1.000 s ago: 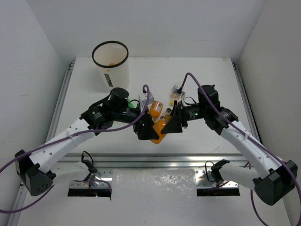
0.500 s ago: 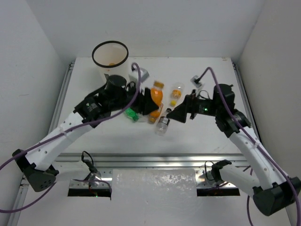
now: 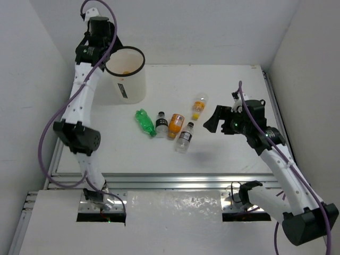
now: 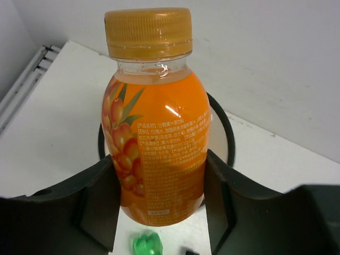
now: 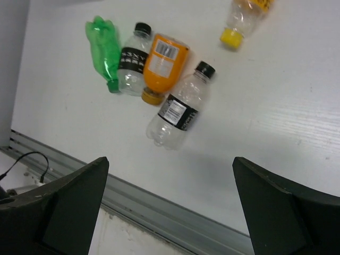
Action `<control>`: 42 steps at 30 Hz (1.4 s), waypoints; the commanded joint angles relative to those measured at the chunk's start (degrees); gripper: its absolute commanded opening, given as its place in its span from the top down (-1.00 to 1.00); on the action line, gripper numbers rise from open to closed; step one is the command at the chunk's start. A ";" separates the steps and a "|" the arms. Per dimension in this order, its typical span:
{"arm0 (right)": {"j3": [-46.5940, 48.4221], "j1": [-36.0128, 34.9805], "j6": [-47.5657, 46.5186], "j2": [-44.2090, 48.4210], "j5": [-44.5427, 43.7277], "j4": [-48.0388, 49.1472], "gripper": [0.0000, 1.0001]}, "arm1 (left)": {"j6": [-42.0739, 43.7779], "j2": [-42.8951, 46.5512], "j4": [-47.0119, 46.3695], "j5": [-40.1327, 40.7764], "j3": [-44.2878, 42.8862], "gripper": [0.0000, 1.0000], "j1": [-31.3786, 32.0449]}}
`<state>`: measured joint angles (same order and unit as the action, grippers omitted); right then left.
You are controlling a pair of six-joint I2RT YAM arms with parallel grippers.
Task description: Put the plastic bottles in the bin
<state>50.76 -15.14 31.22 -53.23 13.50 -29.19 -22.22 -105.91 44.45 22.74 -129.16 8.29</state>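
While L claw [image 4: 159,183] grips orange bottle [image 4: 156,133], bin rim [image 4: 226,127] sits behind.

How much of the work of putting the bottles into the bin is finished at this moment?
Done: something orange lies inside the bin, probably one bottle. In hand: the left hand grips an orange bottle, raised beside the bin. Left, on the table: the green bottle, another orange one and three clear ones. The right hand is open and empty.
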 commanded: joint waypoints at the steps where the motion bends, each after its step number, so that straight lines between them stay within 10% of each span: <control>1: -0.14 -0.07 -1.07 -2.66 -0.76 4.22 -0.98 | 1.56 -10.68 2.22 -5.23 -9.69 0.62 -3.53; 8: 3.20 -0.07 -0.47 -15.56 -9.17 11.25 -0.98 | 1.21 -14.07 -2.26 -14.39 -10.14 -0.99 -4.87; 17: 26.53 0.02 -0.46 -51.50 -15.87 16.98 -0.98 | 1.48 1.91 -1.47 -15.01 0.82 -0.99 -3.73; 25: 39.43 -0.16 -0.64 -69.90 -19.04 11.78 -0.60 | -0.46 31.19 -9.99 -12.46 40.80 -1.00 6.19; 31: 29.07 -0.95 -4.32 -61.49 -16.31 22.66 0.47 | -0.55 39.54 -16.56 -25.52 53.21 -0.99 8.49; 36: 3.24 -3.14 -11.00 -31.81 -4.48 44.16 0.48 | -5.28 43.95 -37.19 -53.82 66.22 -1.00 9.81; 42: -15.07 -8.40 -11.63 -3.86 25.86 52.57 0.48 | -8.55 41.84 -49.28 -58.08 68.61 -0.99 20.86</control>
<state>39.79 -20.82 21.58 -63.99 21.58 13.15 -29.04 -64.66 9.23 -28.32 -58.92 23.55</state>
